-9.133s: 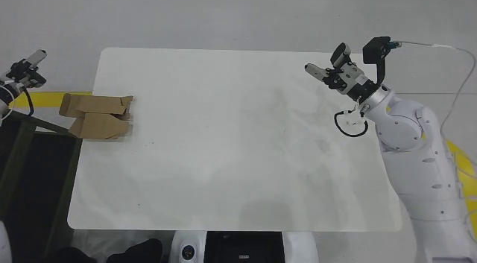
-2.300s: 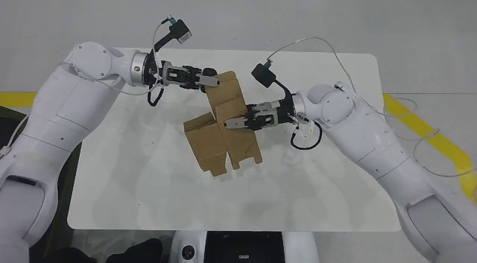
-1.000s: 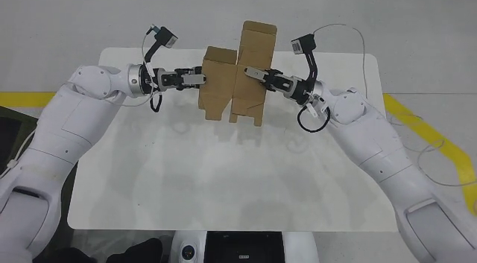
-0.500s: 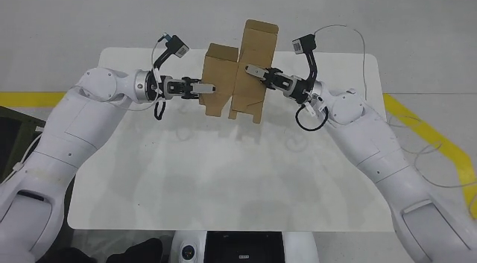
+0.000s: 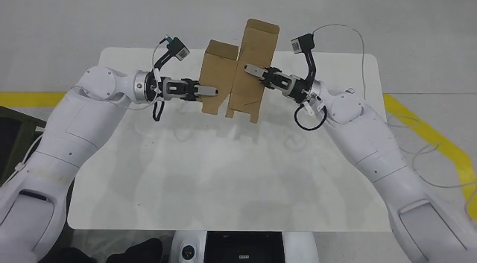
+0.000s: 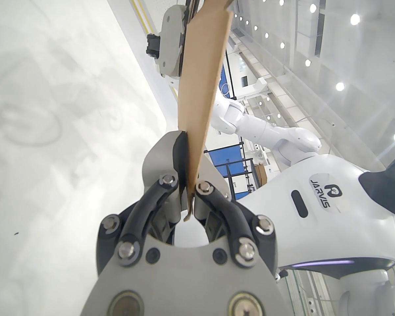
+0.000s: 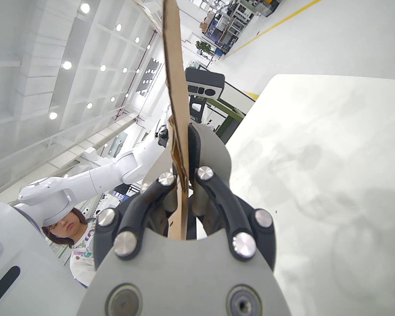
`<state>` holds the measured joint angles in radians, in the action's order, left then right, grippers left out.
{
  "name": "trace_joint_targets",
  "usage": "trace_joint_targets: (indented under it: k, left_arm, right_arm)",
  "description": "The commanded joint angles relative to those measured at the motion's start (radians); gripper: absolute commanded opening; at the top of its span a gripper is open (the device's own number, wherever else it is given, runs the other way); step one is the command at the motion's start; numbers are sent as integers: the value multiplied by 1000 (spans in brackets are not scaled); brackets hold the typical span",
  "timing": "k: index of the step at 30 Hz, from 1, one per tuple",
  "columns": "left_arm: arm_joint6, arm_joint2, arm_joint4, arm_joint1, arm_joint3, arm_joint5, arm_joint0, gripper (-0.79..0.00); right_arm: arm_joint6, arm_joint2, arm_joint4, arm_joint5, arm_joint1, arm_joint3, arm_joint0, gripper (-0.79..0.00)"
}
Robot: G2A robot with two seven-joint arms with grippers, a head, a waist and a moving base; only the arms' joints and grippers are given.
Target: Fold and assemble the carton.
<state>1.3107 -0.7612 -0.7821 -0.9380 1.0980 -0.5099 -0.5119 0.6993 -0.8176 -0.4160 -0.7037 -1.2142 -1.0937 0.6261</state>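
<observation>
The brown cardboard carton (image 5: 237, 69) hangs in the air above the far middle of the white table (image 5: 223, 181), held between both arms. My left gripper (image 5: 210, 91) is shut on the carton's left panel edge (image 6: 200, 100). My right gripper (image 5: 252, 71) is shut on the carton's right panel (image 7: 176, 77), which runs edge-on between its fingers. The carton stands upright with its flaps spread, a taller panel on the right and a shorter one on the left.
The table edge (image 5: 104, 58) lies near the yellow floor line (image 5: 30, 99). A thin cable (image 5: 350, 30) loops over the far right of the table.
Over the last second both grippers kept hold of the raised carton. The left arm drew in slightly and the carton's left panel swung a little; the right arm barely moved.
</observation>
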Motion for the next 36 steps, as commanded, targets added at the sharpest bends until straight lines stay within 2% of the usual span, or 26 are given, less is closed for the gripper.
trace_joint_targets:
  k: [1, 9, 17, 23, 36]
  left_arm:
    - [9, -2, 1, -3, -9, 9, 2, -785]
    - [68, -11, 45, -6, -56, 69, 30, -785]
    - [141, -14, 54, -3, -45, 141, 30, -785]
    - [148, -1, 120, 7, -13, 148, 0, -785]
    - [166, 28, 140, 23, 75, 166, -32, -785]
  right_arm:
    - [15, -2, 3, 11, -2, 0, -2, 0]
    - [83, -54, 5, 37, 10, 8, 10, 0]
    - [293, -121, 11, 89, 47, -12, 52, 0]
    - [435, -167, 8, 102, 73, -14, 86, 0]
    - [437, -204, 58, 94, 90, -29, 129, 0]
